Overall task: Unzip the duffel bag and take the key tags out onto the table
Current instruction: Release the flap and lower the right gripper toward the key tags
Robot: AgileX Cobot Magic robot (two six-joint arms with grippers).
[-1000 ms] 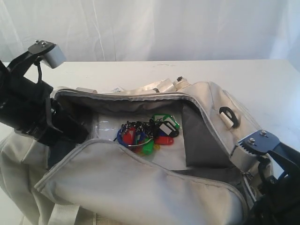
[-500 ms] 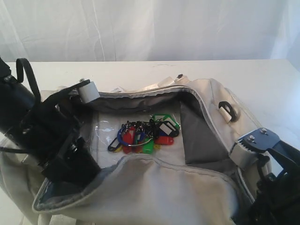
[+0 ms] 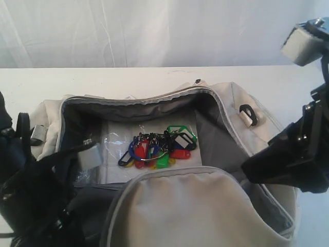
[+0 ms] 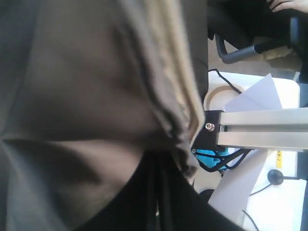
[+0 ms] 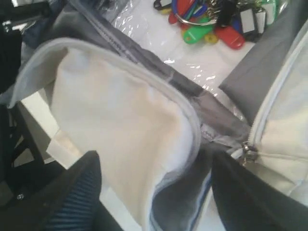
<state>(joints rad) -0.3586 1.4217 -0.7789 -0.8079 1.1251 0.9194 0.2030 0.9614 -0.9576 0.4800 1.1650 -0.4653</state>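
Two arms flank the duffel bag (image 3: 205, 206), which sits on the white table (image 3: 128, 80) with its main zipper undone and its mouth gaping wide. Inside the bag, near the middle of the opening, the bunch of key tags (image 3: 159, 146) in red, green, blue and black with white label windows lies on the pale floor panel. It rests partly on a crinkled clear plastic sheet (image 3: 114, 141), and nothing touches it. At the bag's left end the left gripper (image 3: 87, 162) is down against the rim of the opening, with its grey camera housing showing just inside the bag's edge. Its wrist camera is smothered by the bag's dark lining and a beige seam, and that claw is pinching fabric. At the bag's right end the right gripper (image 5: 155, 161) hangs raised above the bag and appears clear of it, its fingers spread wide with nothing between them. Its camera looks past them onto the bag's front flap, the grey zipper track, a metal zipper pull (image 5: 246, 150) and the key tags beyond. A black D-ring (image 3: 247, 112) sits on the bag's right shoulder. The front flap bulges up beside the opening, folded back from it.
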